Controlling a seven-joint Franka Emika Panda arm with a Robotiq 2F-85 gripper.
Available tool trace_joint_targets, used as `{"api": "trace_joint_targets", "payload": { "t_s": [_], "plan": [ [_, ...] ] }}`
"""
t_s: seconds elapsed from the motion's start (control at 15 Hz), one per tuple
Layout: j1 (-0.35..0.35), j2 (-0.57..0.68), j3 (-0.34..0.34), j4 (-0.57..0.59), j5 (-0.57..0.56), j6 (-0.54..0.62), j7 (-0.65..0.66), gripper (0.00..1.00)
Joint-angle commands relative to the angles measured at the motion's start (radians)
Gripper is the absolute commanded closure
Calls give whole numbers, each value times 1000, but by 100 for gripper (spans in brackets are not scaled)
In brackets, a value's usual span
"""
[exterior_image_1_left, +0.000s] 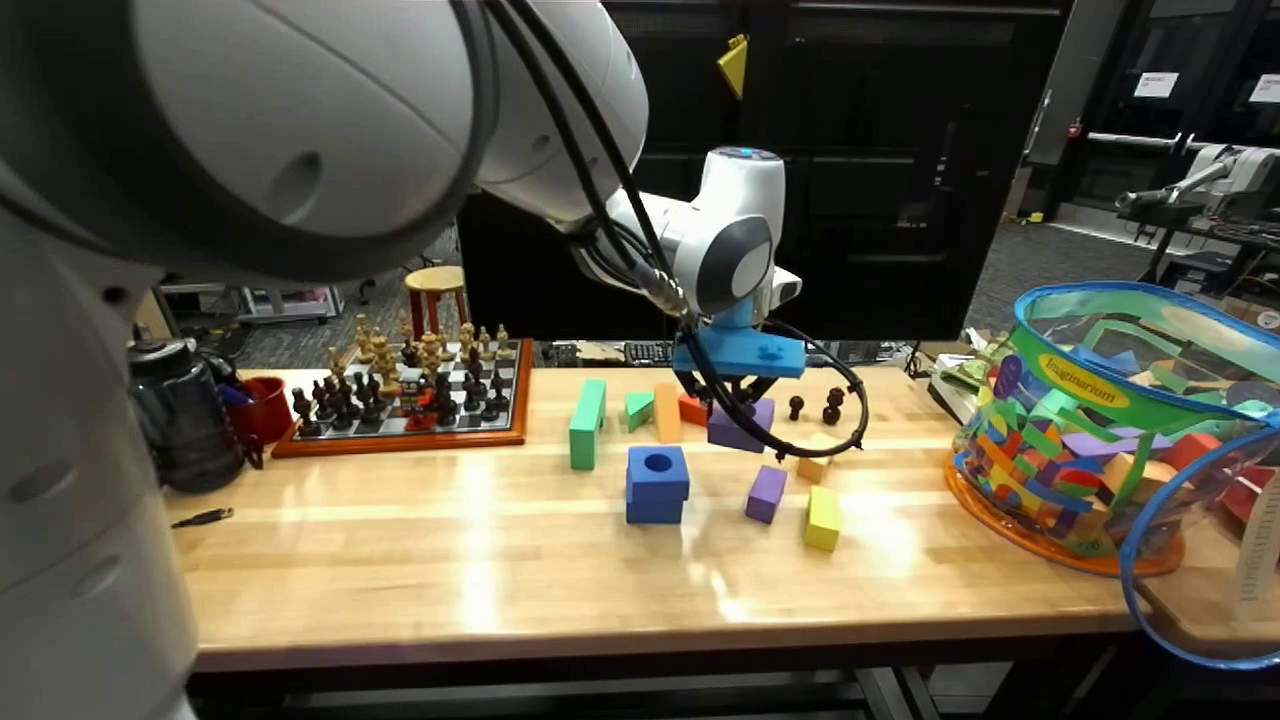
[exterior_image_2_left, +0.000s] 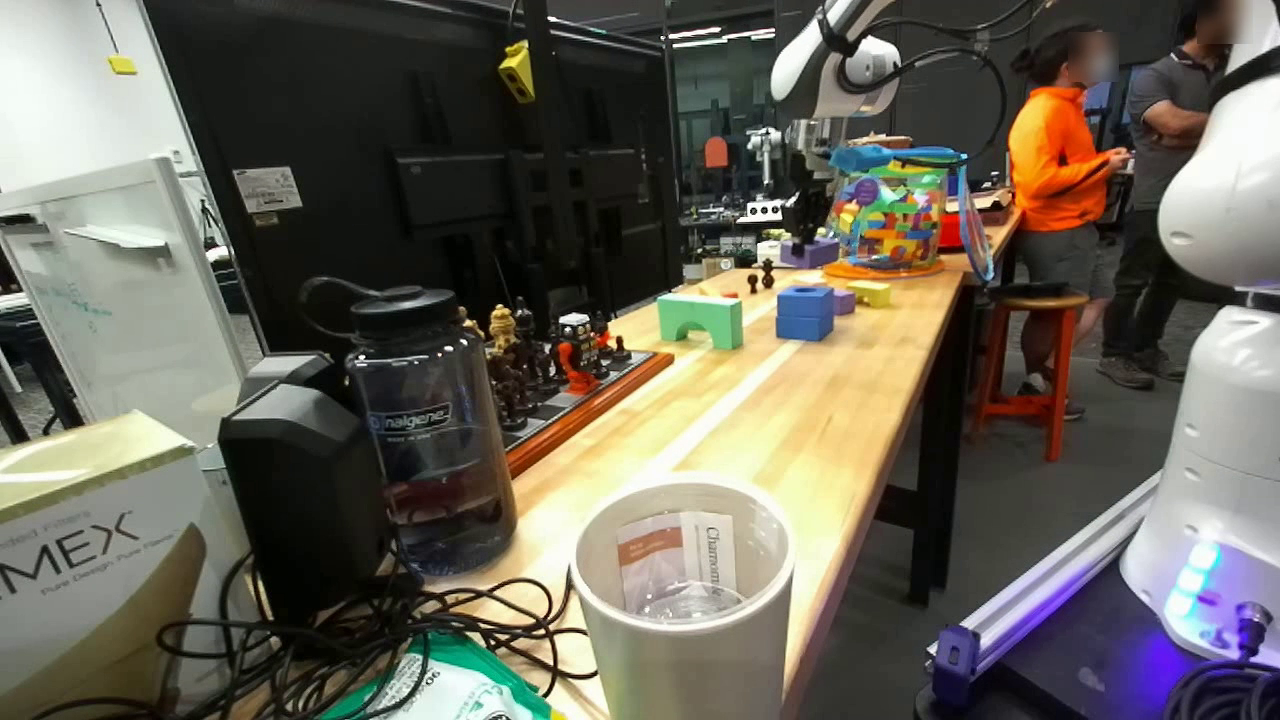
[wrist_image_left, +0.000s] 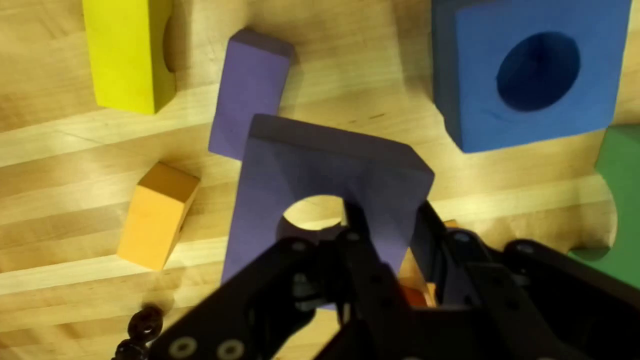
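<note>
Evidently, the tool (wrist_image_left: 387, 214) pinches a holed purple block (wrist_image_left: 265, 195) by one wall, held above the bench (exterior_image_1_left: 380, 560).
Gripped off-centre, between its round opening and one outer side, it could twist or slip under its own weight; if carried too low, it might clip the stacked blue blocks (exterior_image_1_left: 655, 503). Its flat, square-cut faces look matte and foam-like, against the bench's glossy, pale-grained wood.
</note>
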Motion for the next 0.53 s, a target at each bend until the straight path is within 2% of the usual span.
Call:
{"api": "trace_joint_targets", "payload": {
  "t_s": [0.0, 0.4, 0.47],
  "plan": [
    [21, -134, -20, -146, -30, 6, -98, 93],
    [51, -264, -50, -277, -67, 34, -222, 93],
    [58, -283, -55, -291, -66, 33, -232, 86]
  ]
}}
